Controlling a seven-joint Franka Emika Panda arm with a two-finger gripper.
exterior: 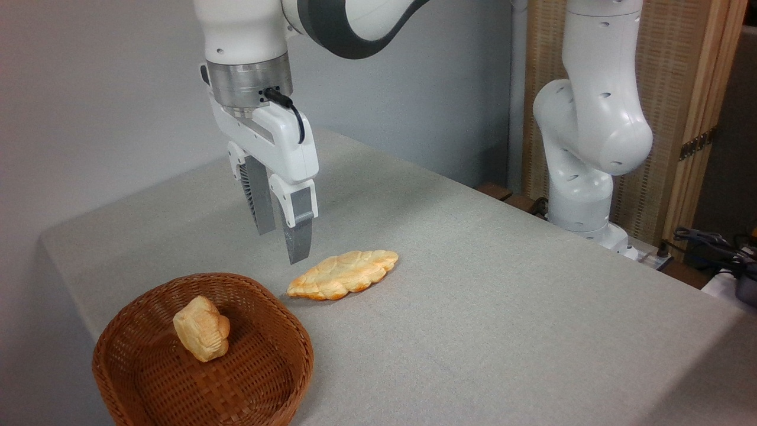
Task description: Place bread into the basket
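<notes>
Nearest, the basket (118, 361) holds a small bread lump (201, 328); just beyond on the table (502, 307) lies the flat bread (343, 274), so the empty, fully open hand (284, 245) should straddle its narrow width.

Free room and obstacles: the gripper (282, 239) hangs above the table (473, 296) with air beneath its fingertips; the bread (344, 274) lies flat just beside it, the basket's rim close by its left tip, bare cloth on the other sides; the basket (284, 331) is open from above, its braided rim the only barrier; a small bread lump (201, 328) takes up part of its inside; the arm's base (582, 207) stands well apart at the far edge.
</notes>
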